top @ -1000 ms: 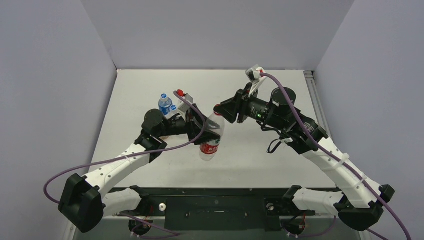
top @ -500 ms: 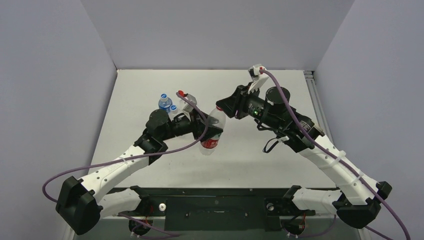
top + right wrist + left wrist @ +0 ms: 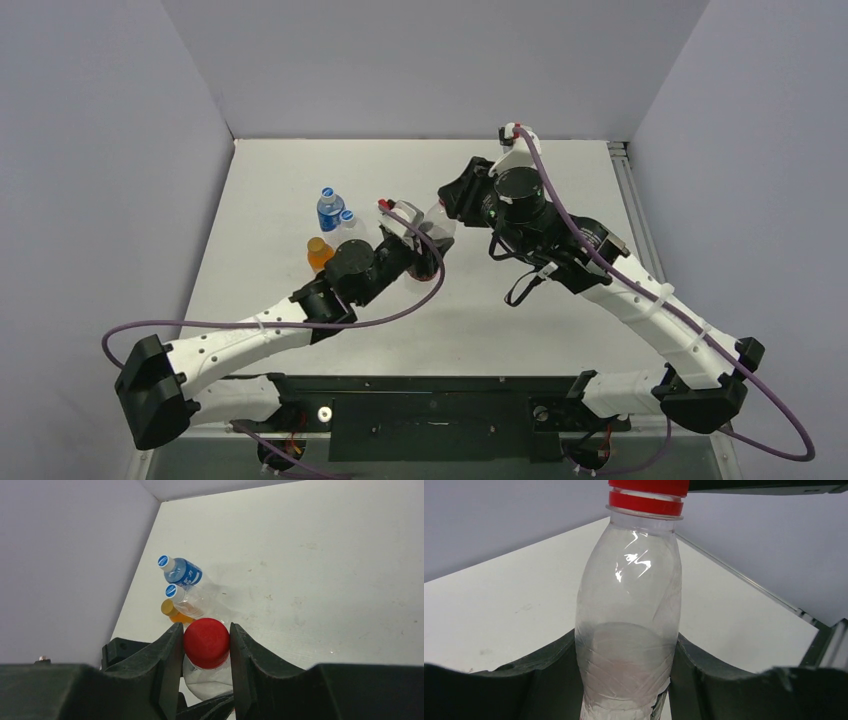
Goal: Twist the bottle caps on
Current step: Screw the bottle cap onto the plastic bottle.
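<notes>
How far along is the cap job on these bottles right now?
Looks done: the farther blue-and-white round plastic cap, the nearer blue-and-white cap and the orange-gold cap sit on their bottles at left; tightness can't be judged. In hand: the left gripper holds the clear plastic bottle while the right gripper is shut on its red plastic cap. Left: finishing that red cap, apparently the last.

Four bottles (image 3: 187, 572), four bottle caps (image 3: 206, 642), two arms (image 3: 250, 335).

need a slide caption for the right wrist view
The red cap pinched between the right fingers atop a clear bottle, three capped bottles beyond.
</notes>
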`<move>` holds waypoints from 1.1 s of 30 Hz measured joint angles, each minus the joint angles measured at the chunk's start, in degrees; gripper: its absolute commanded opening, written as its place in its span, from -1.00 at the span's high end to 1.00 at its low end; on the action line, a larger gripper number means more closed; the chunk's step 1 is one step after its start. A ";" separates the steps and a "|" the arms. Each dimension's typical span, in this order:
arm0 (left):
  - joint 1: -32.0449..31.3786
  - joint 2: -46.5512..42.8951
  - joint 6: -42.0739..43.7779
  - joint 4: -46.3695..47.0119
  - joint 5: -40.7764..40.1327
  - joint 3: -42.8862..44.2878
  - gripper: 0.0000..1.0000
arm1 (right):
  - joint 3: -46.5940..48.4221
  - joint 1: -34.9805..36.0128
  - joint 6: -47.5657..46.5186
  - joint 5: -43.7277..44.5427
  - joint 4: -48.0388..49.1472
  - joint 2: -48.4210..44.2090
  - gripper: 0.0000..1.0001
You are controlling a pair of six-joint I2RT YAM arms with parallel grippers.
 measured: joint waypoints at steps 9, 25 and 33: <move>-3.02 4.00 3.93 0.94 -9.77 1.27 1.00 | 0.57 0.90 4.96 7.65 -4.39 1.60 -0.51; 13.57 3.98 -11.82 1.66 36.98 1.14 1.00 | -4.28 -16.96 -9.09 -34.86 5.05 -9.18 -0.57; 15.72 4.31 -28.50 18.36 57.66 -2.38 1.00 | -13.68 -17.20 -9.38 -50.90 14.21 -9.01 -0.46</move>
